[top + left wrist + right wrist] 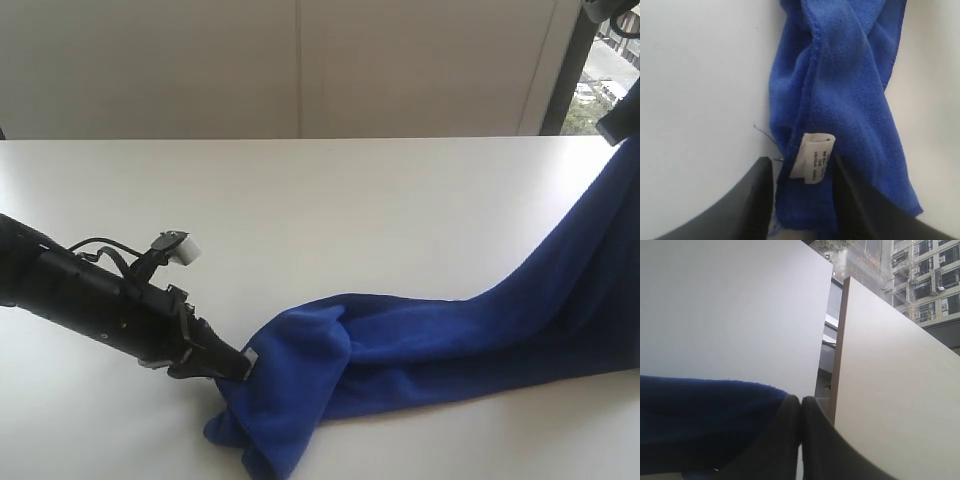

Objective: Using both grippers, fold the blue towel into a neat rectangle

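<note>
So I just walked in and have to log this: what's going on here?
Two robot arms are handling the blue towel. The right gripper is shut on one end, raised so the cloth slopes up from the table. The left gripper has open fingers either side of the other end, by the white tag. No neat fold yet.

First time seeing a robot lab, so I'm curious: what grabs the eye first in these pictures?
A deep blue towel stretches across the white table, its right end lifted off the surface by the right gripper, whose jaws are shut on it. At the left end, the black left gripper has its fingers either side of the towel's edge, right at a small white tag.
</note>
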